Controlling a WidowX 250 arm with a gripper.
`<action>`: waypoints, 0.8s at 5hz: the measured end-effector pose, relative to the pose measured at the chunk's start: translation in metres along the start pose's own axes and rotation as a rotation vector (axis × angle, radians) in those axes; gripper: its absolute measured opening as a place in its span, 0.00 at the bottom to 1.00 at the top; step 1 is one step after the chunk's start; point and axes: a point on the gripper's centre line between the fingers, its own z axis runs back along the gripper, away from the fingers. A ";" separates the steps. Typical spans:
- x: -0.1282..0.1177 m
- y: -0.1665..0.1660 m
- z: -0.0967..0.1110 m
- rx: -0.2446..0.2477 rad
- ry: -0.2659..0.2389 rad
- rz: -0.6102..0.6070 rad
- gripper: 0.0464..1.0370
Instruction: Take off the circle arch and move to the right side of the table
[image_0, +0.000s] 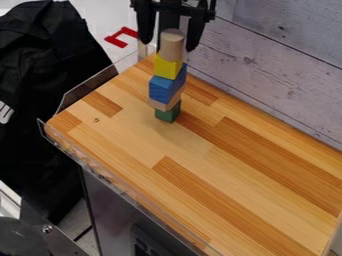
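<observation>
1. Pincer (168, 46): cut off above by the view's edge; fingers set wide, seen either side of the cylinder; depth relative to it cannot be told.
2. Cylinder (172, 45): seen upright atop the stack, on the yellow block (166, 67).
3. Below: blue block (163, 90), partly hidden plain block (159, 105), green block (167, 114) on the surface (190, 155).

tan cylinder (172, 47), yellow block (165, 67), blue block (163, 91), green block (166, 114), brown-patched tabletop (207, 152)

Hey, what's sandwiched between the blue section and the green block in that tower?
In the camera view, a plain wooden piece lies between the blue section above and the green block below.
</observation>
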 end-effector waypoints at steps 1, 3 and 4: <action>0.000 0.001 -0.003 -0.003 0.006 0.001 0.65; -0.002 0.002 -0.002 0.005 0.018 0.010 0.51; -0.001 -0.006 0.011 0.028 -0.005 -0.011 0.51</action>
